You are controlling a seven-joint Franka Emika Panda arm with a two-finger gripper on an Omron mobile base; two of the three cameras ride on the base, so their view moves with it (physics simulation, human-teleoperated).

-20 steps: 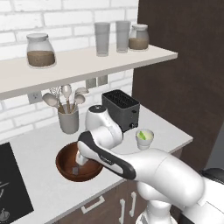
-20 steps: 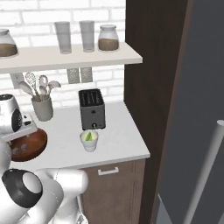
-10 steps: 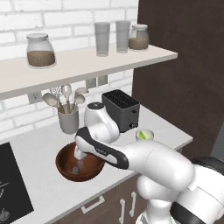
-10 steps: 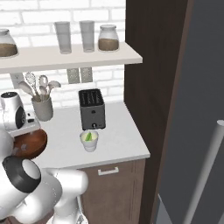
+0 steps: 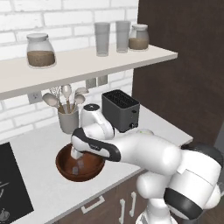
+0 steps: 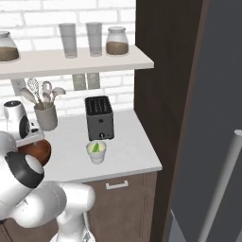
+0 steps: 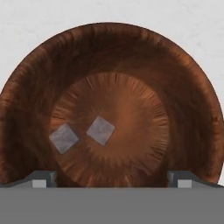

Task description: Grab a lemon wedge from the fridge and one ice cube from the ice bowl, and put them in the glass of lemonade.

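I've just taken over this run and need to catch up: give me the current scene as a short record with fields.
gripper: open, above the wooden bowl, fingertips wide apart and empty
bowl contents: two ice cubes lying side by side on the bottom, apart from each other
cup of lemonade: on the counter in front of the toaster, with a lemon wedge already in it
bowl position: on the counter, left of the cup, in front of the utensil holder
remaining: an ice cube not yet picked up
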